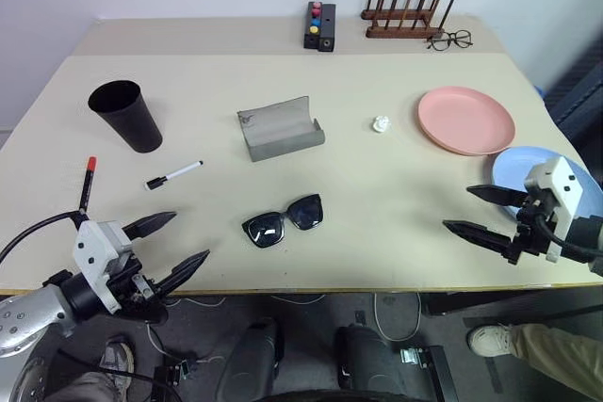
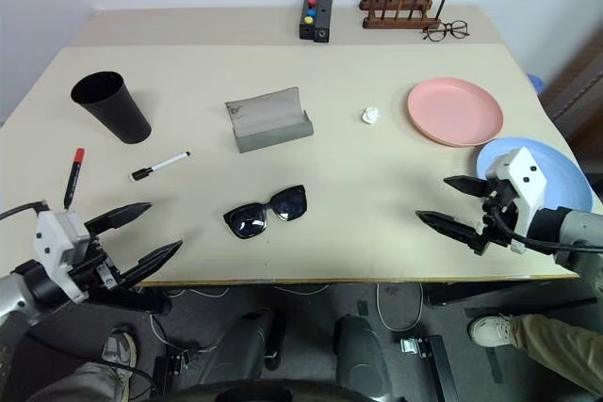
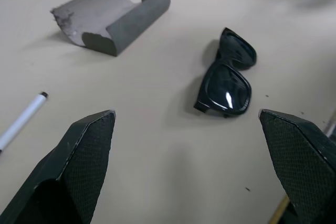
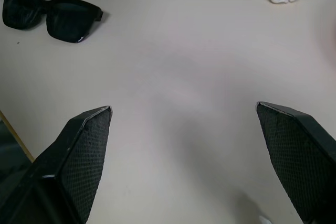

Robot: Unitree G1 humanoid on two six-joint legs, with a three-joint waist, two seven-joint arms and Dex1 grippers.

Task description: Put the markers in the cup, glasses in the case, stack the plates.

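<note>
Head views: the left hand [image 1: 174,244] hovers at the bench's [image 1: 377,185] near left corner, fingers spread and empty, aimed inward toward the sunglasses [image 1: 283,220]; the right hand [image 1: 479,214], likewise spread and empty, hangs beside the blue plate [image 1: 513,168], near the pink plate [image 1: 465,119]. The open case [image 1: 280,128], cup [image 1: 126,115], white marker [image 1: 173,175] and red-capped marker [image 1: 87,184] lie apart. Wrist views: each hand's fingers [image 3: 86,153] frame bare bench before the sunglasses.
</note>
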